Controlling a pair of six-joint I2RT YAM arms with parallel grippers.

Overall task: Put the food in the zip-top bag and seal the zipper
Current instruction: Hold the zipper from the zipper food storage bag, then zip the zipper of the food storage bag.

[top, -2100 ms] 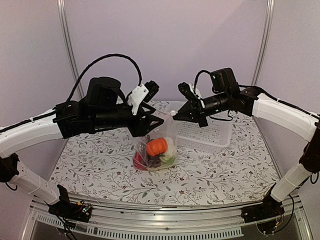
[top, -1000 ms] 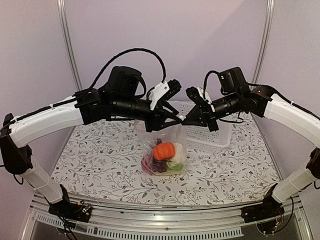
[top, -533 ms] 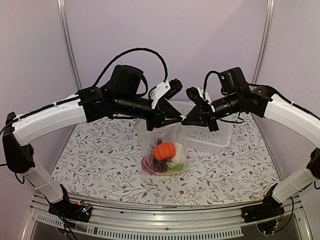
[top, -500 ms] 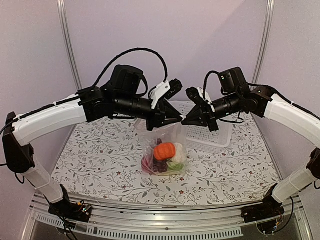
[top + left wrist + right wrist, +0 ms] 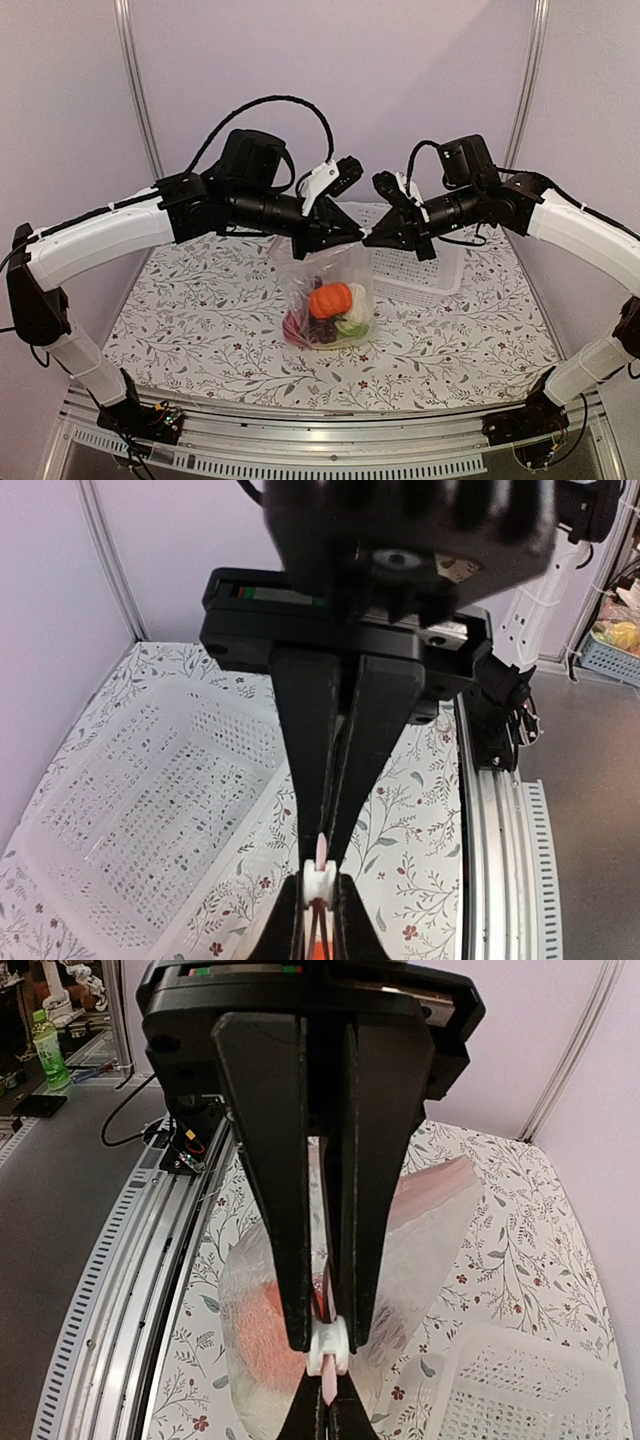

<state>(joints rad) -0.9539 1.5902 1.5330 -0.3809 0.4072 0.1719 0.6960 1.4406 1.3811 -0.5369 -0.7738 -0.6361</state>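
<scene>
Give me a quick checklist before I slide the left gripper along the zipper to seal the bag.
1. Food inside the bag: ok.
2. Right gripper shut on the zipper: ok.
3. Left gripper shut on the zipper, tip to tip with the right gripper: ok.
4. Zipper pressed closed along its whole length: cannot tell.
5. Bag hanging free of the basket behind it: cannot tell.

A white lattice basket (image 5: 446,272) sat at about 2 o'clock on the flower-printed tablecloth (image 5: 190,335), open side up. An aluminium rail (image 5: 330,447) ran along the 6 o'clock edge. Two metal posts (image 5: 135,90) rose at 11 and 1 o'clock against plain lilac walls (image 5: 400,70).
</scene>
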